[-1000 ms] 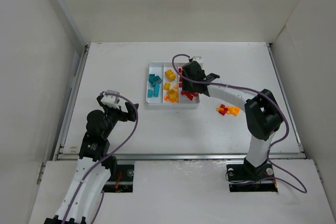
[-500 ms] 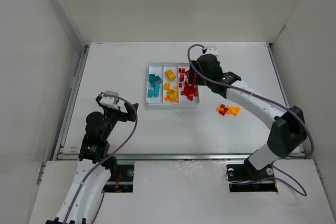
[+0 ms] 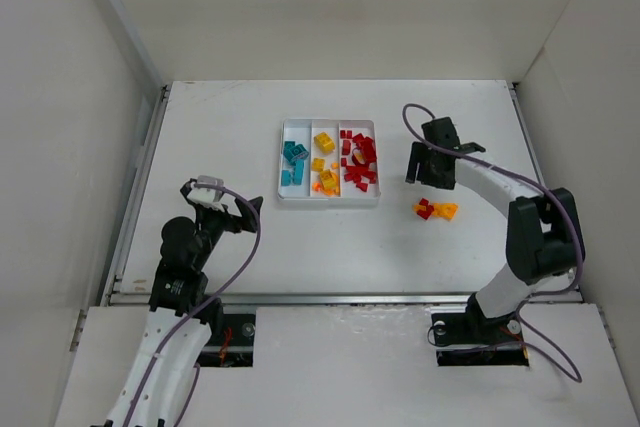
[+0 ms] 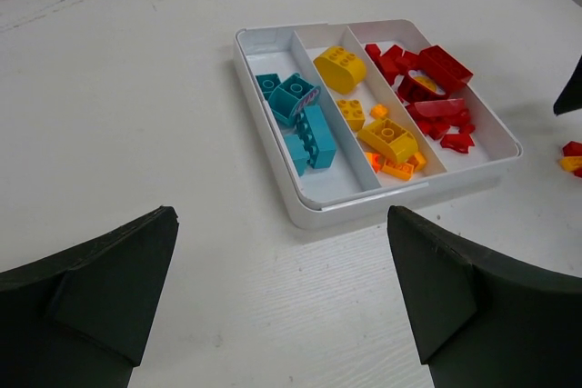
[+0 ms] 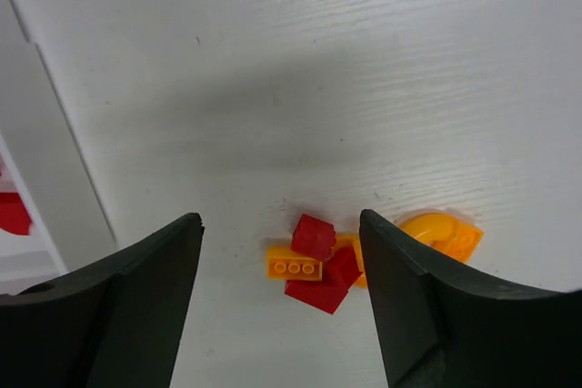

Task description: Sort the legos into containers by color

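Note:
The white tray [image 3: 283, 162] holds teal bricks [image 3: 293, 161] in its left compartment, yellow and orange ones [image 3: 323, 165] in the middle, red ones [image 3: 359, 159] on the right. It also shows in the left wrist view [image 4: 273, 195]. A loose clump of red and orange bricks [image 3: 434, 210] lies on the table right of the tray; the right wrist view shows it [image 5: 318, 265] with a curved orange piece [image 5: 443, 232]. My right gripper [image 3: 428, 173] is open and empty above and just behind the clump [image 5: 282, 293]. My left gripper [image 3: 238, 215] is open and empty near the table's front left [image 4: 282, 315].
White walls enclose the table on the left, back and right. A metal rail [image 3: 340, 297] runs along the front edge. Bare table lies between the tray and my left gripper.
My right gripper has moved from over the tray's red compartment to the right, to above the loose clump. More red bricks show in the tray's right compartment. The left arm has hardly moved.

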Controlling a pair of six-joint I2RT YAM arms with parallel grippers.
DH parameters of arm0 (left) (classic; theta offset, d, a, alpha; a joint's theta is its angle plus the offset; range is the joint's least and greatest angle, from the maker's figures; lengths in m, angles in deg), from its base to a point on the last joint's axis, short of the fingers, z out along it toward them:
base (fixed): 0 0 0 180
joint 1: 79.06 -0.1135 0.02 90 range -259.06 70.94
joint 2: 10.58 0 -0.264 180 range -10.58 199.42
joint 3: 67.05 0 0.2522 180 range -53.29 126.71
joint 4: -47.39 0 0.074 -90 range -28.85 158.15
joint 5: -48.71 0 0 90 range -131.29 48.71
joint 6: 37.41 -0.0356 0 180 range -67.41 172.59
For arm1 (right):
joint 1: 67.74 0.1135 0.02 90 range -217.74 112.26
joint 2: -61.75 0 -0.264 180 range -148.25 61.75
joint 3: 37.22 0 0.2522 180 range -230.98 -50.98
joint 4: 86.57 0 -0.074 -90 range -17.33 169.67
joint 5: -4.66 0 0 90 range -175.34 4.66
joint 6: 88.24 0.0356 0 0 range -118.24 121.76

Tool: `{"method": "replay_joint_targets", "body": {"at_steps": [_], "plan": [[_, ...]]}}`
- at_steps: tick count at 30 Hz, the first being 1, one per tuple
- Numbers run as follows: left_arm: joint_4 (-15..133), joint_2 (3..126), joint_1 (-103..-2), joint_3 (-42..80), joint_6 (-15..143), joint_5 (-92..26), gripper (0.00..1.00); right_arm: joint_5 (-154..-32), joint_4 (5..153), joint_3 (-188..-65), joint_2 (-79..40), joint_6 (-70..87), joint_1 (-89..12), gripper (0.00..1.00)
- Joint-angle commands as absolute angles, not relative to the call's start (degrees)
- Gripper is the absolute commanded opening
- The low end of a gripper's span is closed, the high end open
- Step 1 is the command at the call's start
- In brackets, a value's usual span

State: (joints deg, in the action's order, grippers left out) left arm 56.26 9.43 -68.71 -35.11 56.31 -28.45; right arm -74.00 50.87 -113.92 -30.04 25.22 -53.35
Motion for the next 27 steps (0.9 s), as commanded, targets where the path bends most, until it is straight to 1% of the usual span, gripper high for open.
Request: {"method": "replay_joint_targets", "body": {"at_steps": [1, 3, 8, 11, 14, 22, 23, 24, 25, 27], "plan": [[53.85, 8.67, -69.04, -35.71, 56.98, -28.64, 0.99, -75.49, 49.44, -115.50, -32.90, 23.11, -52.63, 0.74], [53.85, 8.67, -69.04, -35.71, 56.98, -28.64, 0.99, -75.49, 49.44, -114.80, -33.43, 23.11, -52.63, 0.72], [53.85, 8.14, -69.04, -35.71, 56.98, -28.64, 0.99, -73.47, 49.96, -113.39, -33.96, 24.16, -52.63, 0.72], [53.85, 8.14, -69.04, -35.71, 56.98, -28.64, 0.99, -73.47, 50.49, -112.86, -34.49, 24.69, -52.63, 0.67], [53.85, 8.14, -69.04, -35.71, 56.98, -28.64, 0.99, -74.00, 50.49, -112.24, -35.10, 25.31, -52.63, 0.64], [53.85, 8.14, -69.04, -35.71, 56.98, -28.64, 0.99, -74.00, 51.11, -110.40, -35.10, 26.37, -53.15, 0.64], [53.85, 8.14, -69.04, -35.71, 56.46, -28.64, 0.99, -74.00, 50.58, -110.40, -35.10, 26.37, -53.15, 0.63], [53.85, 8.14, -69.04, -35.71, 56.45, -28.64, 0.99, -74.00, 50.58, -110.40, -35.10, 26.37, -53.15, 0.60], [53.85, 8.14, -69.04, -35.71, 56.45, -28.64, 0.99, -74.00, 50.58, -110.40, -35.10, 26.37, -53.15, 0.59], [53.85, 7.62, -69.04, -35.71, 56.45, -28.64, 0.99, -74.00, 50.58, -110.40, -35.10, 26.37, -53.15, 0.53]]}}
